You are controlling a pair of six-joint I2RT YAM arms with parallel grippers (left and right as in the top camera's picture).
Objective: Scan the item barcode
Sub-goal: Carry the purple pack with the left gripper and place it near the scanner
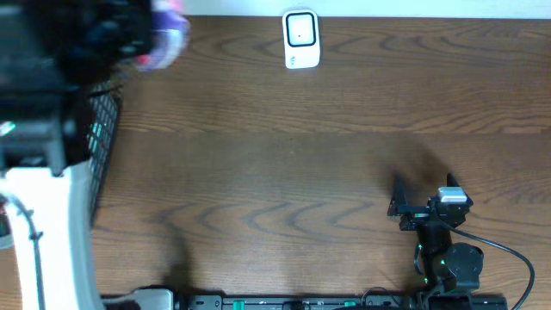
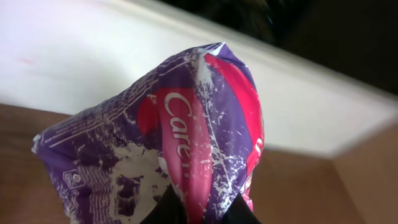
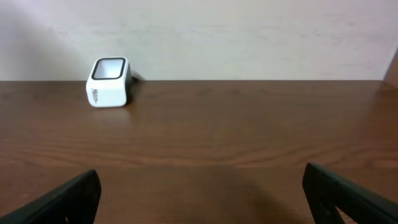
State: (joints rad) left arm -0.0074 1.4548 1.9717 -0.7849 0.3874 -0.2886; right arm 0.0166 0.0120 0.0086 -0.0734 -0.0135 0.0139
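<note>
Packet [image 1: 168, 34], purple and pink, is the thing I have to scan. In the overhead view it is a blurred patch at the far left of the desk [image 1: 258, 155], at the end of my left arm. The white scanner [image 1: 301, 39] stands at the far edge, at 3 o'clock from the packet and some way off. My right pincer [image 1: 394, 196] sits low on the right, with the scanner at about 11 o'clock from it and well apart. My left arm is clearly the nearer one and already carries the item, so I judge the coming move to be a sideways carry toward 3 o'clock.

In the left wrist view, my left pincer [image 2: 200, 211] is clamped narrow on the packet's [image 2: 155, 143] lower end. Its long axis runs from the fingers toward 12 o'clock, leaning slightly right. Fine print covers the face toward 8 o'clock, but I cannot make out a barcode with certainty.

In the right wrist view, my right pincer [image 3: 208, 205] stands wide and holds nothing. The scanner [image 3: 109, 82] sits at 11 o'clock, its dark window tilted up.
</note>
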